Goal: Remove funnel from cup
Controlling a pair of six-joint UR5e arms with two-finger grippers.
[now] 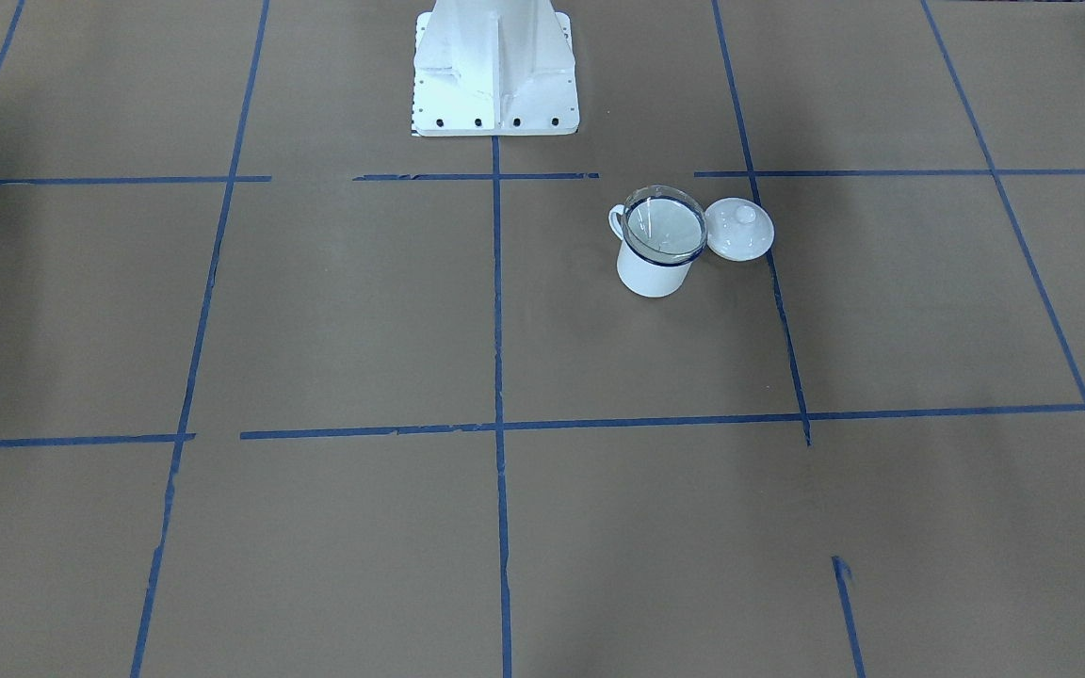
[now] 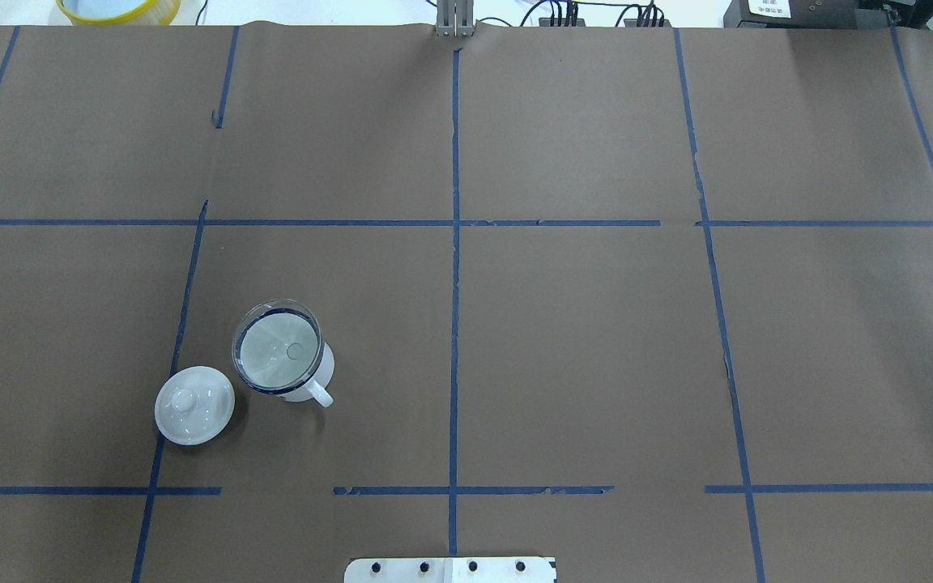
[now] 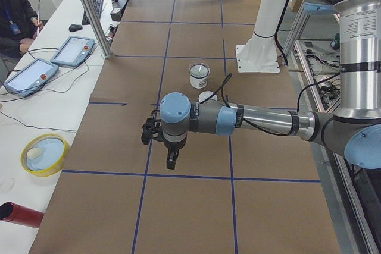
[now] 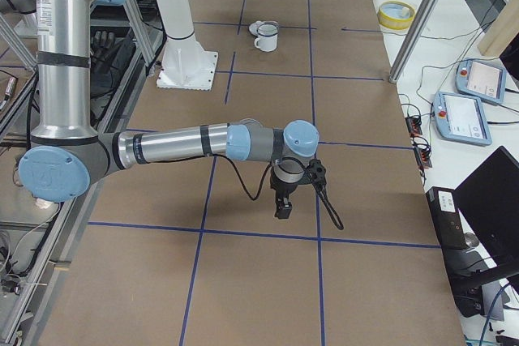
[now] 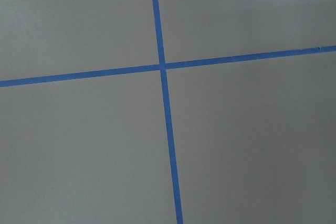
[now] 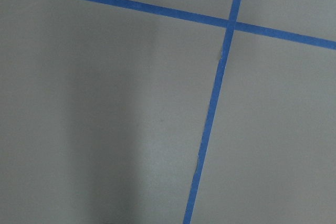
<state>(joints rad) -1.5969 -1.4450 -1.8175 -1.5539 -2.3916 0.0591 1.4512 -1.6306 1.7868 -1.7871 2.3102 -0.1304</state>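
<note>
The cup (image 1: 653, 275), a white mug with a dark blue rim, stands upright on the brown paper table. The clear funnel (image 1: 663, 226) sits in its mouth. Both also show in the overhead view, the funnel (image 2: 277, 348) inside the cup (image 2: 317, 387), and the cup shows far off in the side views (image 3: 199, 76) (image 4: 267, 37). My left gripper (image 3: 171, 162) hangs above the table, well away from the cup; I cannot tell if it is open. My right gripper (image 4: 283, 208) hangs far from the cup; I cannot tell its state. The wrist views show only paper and blue tape.
A white knobbed lid (image 1: 739, 229) (image 2: 194, 405) lies beside the cup. The robot's white base (image 1: 495, 71) stands at the table's edge. A yellow bowl (image 3: 44, 154), a red bottle (image 3: 21, 215) and a metal post (image 3: 89, 13) are off the paper, at the side.
</note>
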